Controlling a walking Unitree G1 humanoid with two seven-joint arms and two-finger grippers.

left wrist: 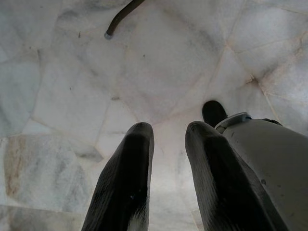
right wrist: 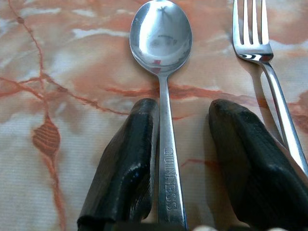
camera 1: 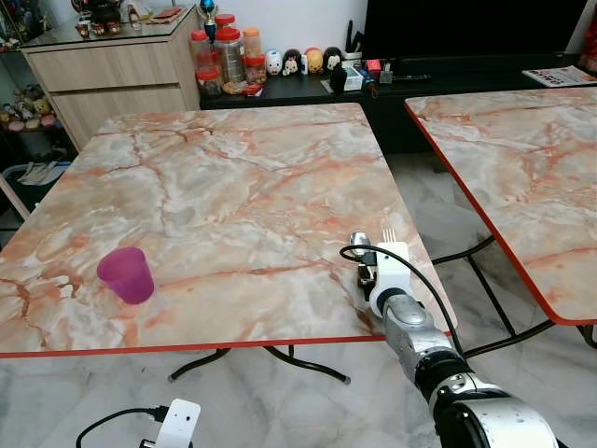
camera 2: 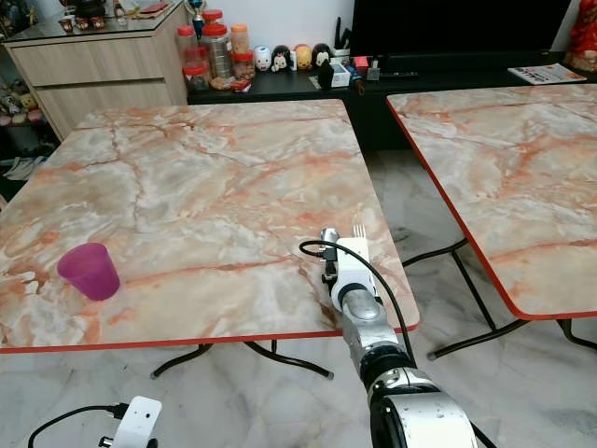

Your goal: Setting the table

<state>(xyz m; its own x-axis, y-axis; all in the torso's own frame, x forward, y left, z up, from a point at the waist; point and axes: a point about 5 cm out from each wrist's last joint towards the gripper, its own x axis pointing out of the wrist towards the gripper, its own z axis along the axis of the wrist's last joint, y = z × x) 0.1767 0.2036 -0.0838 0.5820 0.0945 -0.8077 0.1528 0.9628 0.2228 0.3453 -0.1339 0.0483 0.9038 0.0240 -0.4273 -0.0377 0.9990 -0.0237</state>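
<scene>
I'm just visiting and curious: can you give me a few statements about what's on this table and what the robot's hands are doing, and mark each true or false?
1. A spoon lies between the fingers of the right end effector. True.
2. A fork lies beside the spoon on the table. True.
3. The right end effector is shut tight on the spoon. False: the fingers are apart, with a gap between the spoon and one finger.
4. The cup on the table is green. False: it is purple.
5. The left end effector is over the table. False: it hangs above the floor.
6. A second table stands to the robot's right. True.
</scene>
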